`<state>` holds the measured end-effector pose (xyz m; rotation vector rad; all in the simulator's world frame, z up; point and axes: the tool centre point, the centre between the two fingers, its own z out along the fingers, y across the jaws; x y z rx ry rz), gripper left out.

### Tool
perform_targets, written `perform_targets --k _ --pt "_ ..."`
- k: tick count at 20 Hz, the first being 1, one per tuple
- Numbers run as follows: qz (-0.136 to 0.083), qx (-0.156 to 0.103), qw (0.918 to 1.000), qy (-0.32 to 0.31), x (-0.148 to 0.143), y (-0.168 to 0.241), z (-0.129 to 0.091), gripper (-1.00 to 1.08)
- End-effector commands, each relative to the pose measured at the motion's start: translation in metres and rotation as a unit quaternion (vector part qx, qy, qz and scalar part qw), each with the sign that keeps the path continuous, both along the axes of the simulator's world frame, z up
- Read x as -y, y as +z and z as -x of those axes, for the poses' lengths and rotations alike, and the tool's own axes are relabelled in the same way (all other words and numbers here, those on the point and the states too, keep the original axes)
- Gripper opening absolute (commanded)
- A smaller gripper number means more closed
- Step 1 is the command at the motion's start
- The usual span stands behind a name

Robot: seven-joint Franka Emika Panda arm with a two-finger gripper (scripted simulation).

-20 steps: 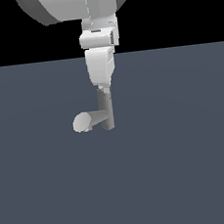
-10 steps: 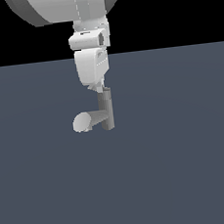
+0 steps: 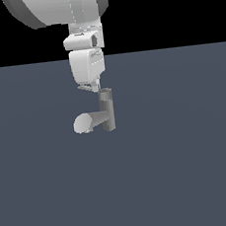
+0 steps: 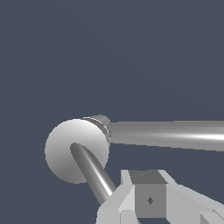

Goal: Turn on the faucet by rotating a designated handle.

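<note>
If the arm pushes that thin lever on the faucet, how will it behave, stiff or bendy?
The handle looks like a thin solid bar, so probably stiff, not floppy. It seems joined to the faucet, so it likely swings round rather than lifting away. Its smooth, shiny surface may let a push slide off.

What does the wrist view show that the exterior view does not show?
Only the wrist view shows the handle, a thin bar projecting from the round top cap toward the tool. Only the exterior view shows the arm above the faucet and the whole floor. Both show the faucet with its thick spout.
</note>
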<state>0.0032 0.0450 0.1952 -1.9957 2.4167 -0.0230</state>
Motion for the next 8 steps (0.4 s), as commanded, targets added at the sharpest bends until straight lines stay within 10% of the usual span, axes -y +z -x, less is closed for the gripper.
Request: perform_targets --k 1,8 --pt "-0.004 -0.004 0.9996 0.028 -0.04 -0.01 -0.004 -1.0" --pt "-0.003 -0.007 0.9994 0.034 -0.062 -0.013 -0.016 -1.0"
